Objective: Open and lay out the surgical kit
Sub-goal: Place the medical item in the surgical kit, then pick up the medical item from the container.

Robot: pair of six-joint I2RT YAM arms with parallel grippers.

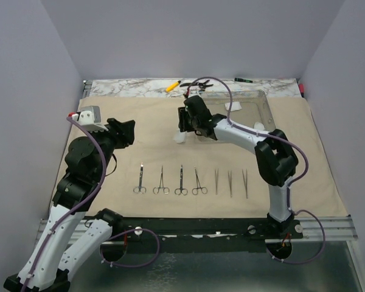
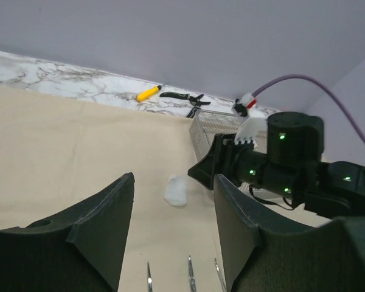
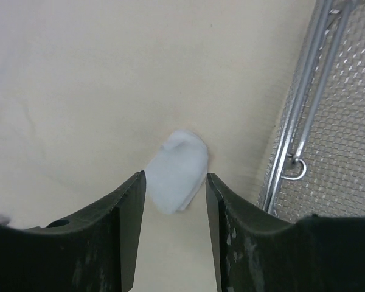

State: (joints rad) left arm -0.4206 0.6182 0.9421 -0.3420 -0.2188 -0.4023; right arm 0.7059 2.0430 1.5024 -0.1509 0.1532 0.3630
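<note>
Softly crumpled white gauze ball [image 3: 177, 170] on beige cloth [image 3: 79, 91] beside tray [image 3: 347, 121]

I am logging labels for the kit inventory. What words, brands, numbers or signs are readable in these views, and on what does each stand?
No text can be read in any view.
White and red tag on the purple cable: any print is too blurred to read.
Yellow pen: too small to show any marking.
Black-handled pliers: too small to show any marking.
</note>
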